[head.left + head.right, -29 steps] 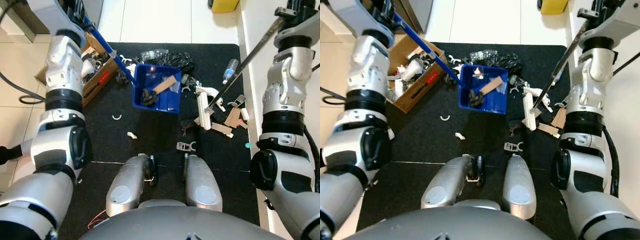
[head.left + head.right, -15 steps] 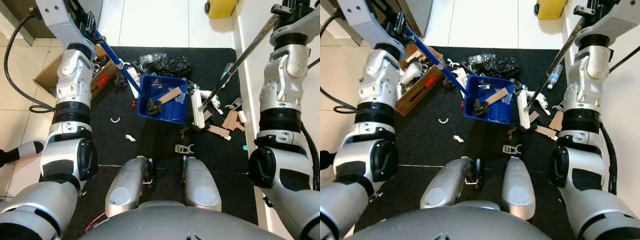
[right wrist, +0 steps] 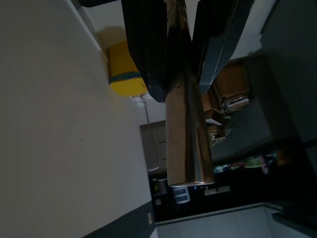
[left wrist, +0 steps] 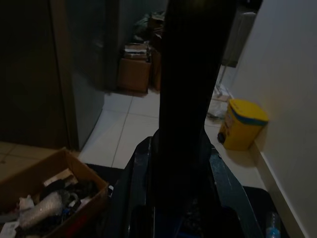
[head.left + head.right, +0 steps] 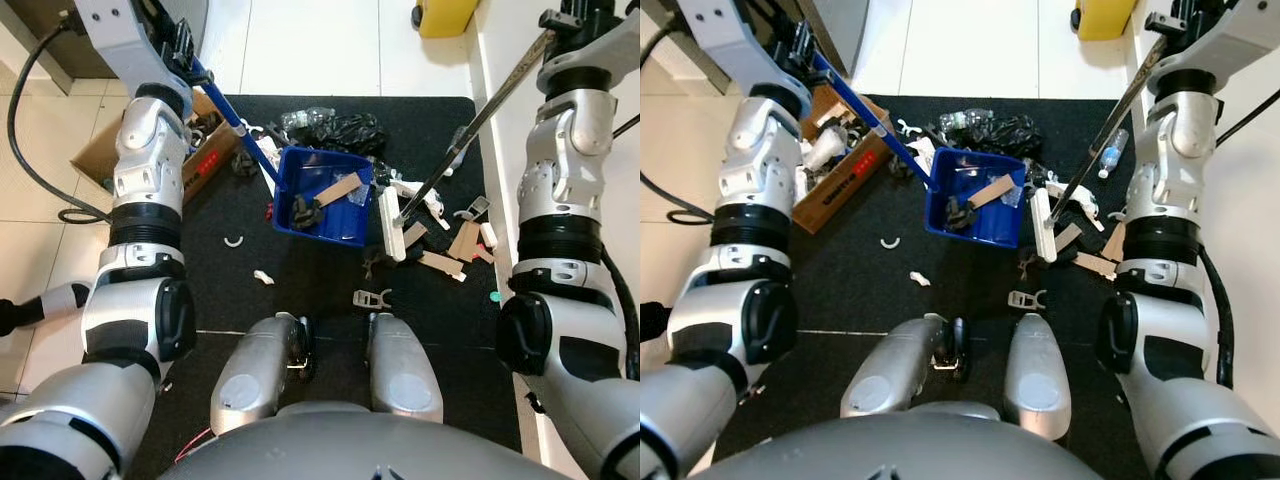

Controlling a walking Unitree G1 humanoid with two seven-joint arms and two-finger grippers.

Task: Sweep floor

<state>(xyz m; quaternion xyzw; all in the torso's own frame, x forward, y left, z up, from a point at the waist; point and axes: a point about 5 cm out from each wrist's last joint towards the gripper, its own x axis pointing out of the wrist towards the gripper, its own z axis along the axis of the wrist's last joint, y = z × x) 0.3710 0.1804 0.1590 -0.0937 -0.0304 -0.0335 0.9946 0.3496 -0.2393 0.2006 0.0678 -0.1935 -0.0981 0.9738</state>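
Debris lay strewn across the black mat (image 5: 300, 290), thickest toward two o'clock. The blue dustpan (image 5: 325, 195) sat at the mat's centre holding scraps, its long handle (image 5: 232, 118) rising toward ten o'clock into the left pincer (image 5: 183, 45), which gripped it. The right pincer (image 3: 181, 29) clamped the broom's metal pole (image 5: 470, 130); the white broom head (image 5: 391, 222) rested at three o'clock of the dustpan.

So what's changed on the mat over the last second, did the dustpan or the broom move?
The blue dustpan swung toward the broom head, closing the gap between them, and the broom head slid toward the pan. The camera shifted too. The left gripper still holds the dustpan handle and the right gripper the broom pole. The cardboard box and the white clips on the black mat lie as before.
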